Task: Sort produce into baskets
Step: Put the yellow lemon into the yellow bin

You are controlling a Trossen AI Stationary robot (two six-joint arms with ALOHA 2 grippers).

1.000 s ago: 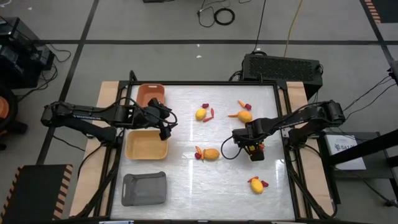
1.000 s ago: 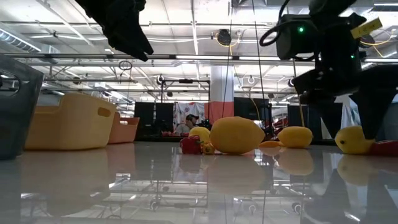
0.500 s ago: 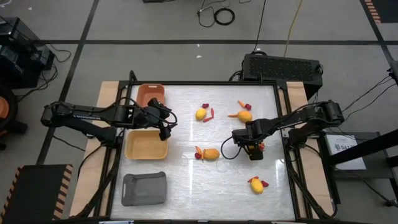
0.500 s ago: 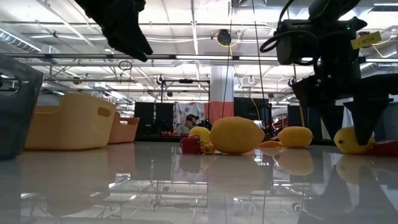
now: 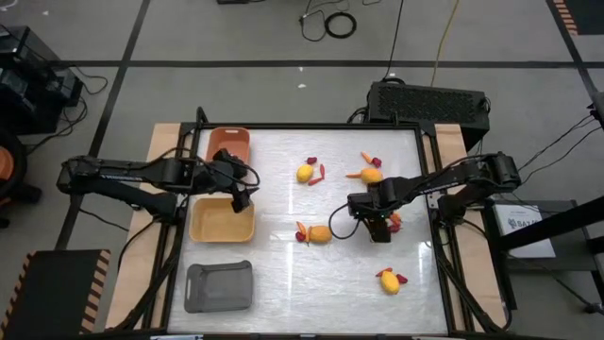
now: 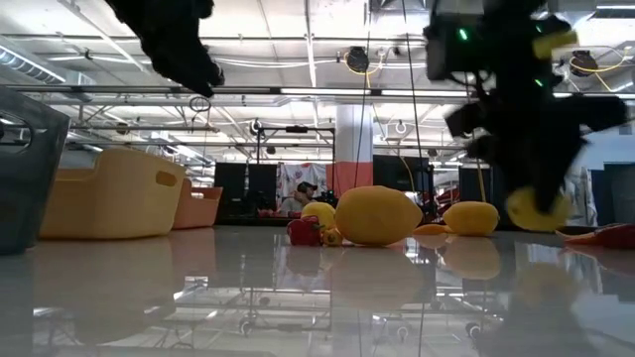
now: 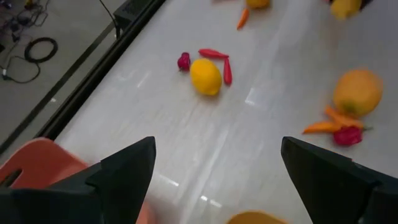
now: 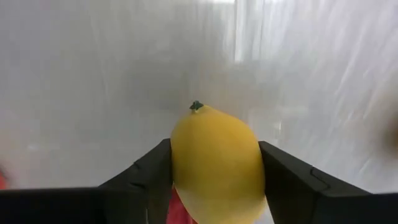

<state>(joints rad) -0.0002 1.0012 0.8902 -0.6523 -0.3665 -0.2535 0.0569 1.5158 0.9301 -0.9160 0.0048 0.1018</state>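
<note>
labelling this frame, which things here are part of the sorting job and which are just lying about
Job: lemon in right gripper; loose produce; orange basket, yellow basket, grey basket; left gripper.

Lying about: black box behind table; cables on floor.

The right gripper has a yellow lemon-shaped fruit squeezed between its two dark fingers, one pressed against each flank. The fruit stands nose-up in the grip, its small dark green stem tip pointing away from the wrist. A sliver of red peeks out low beside the fruit, against one finger; what it is cannot be told. Behind it all spreads the glossy white table, streaked with pale reflections.
</note>
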